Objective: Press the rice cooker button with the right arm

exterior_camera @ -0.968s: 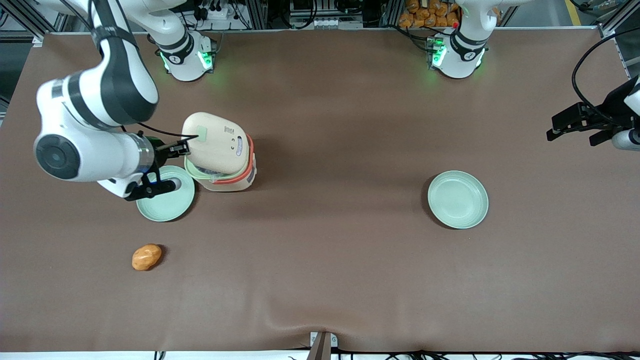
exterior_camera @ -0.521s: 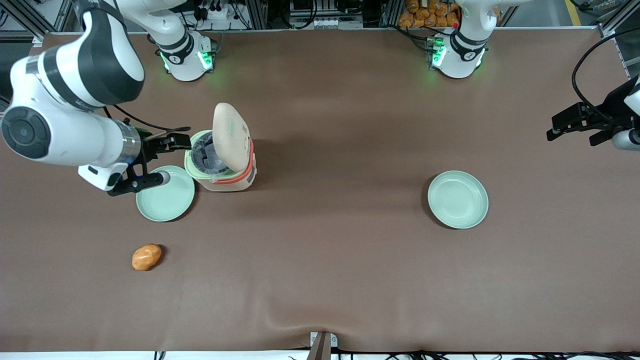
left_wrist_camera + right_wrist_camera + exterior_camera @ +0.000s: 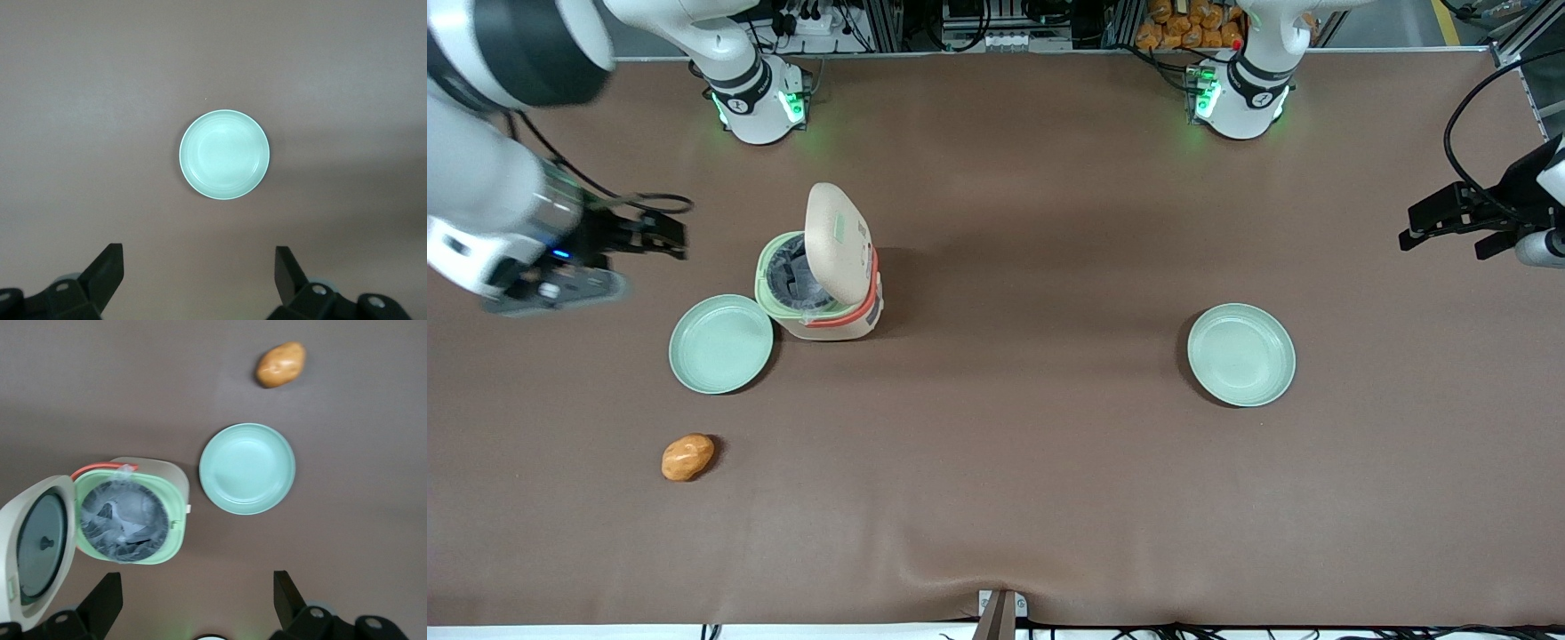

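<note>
Toward the working arm's end of the table [image 3: 1049,498], the rice cooker [image 3: 823,307] stands with its lid [image 3: 838,240] raised upright, the dark inner pot [image 3: 125,520] exposed; a pale green plate [image 3: 721,344] lies just beside it, and a potato [image 3: 687,457] nearer the front camera; the gripper [image 3: 665,233] of the right arm [image 3: 480,178] hangs in the air, apart from the cooker, fingers spread wide, holding nothing

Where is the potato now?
The potato lies on the table at the working arm's end, nearer the front camera than the nearby plate.
</note>
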Robot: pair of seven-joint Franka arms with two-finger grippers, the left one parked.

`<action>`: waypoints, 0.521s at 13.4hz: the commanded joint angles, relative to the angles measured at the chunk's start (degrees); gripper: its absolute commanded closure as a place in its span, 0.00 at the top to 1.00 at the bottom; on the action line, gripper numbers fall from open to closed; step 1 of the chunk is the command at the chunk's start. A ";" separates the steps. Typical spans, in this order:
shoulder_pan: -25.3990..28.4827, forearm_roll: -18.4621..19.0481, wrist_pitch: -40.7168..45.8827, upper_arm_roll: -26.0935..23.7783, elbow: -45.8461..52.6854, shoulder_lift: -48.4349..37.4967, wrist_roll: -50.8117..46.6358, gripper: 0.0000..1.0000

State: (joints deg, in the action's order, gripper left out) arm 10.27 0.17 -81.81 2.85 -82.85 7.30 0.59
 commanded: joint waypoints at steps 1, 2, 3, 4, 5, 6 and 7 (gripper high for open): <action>-3.67 1.15 2.17 -0.57 0.14 -2.11 0.56 1.00; -4.38 1.15 2.70 -0.48 0.06 -2.73 0.56 1.00; -5.25 1.15 3.75 -0.39 0.06 -3.34 0.64 1.00; -6.74 1.15 4.37 -0.30 -0.03 -3.78 0.64 1.00; -8.06 1.15 5.16 -0.22 -0.03 -3.87 0.73 1.00; -9.03 1.15 5.95 -0.13 -0.03 -3.79 1.86 1.00; -9.22 1.23 6.05 -0.04 -0.03 -3.87 3.09 1.00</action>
State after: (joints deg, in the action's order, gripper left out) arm 2.47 0.25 -76.77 3.33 -82.78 4.21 1.76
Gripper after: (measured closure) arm 0.000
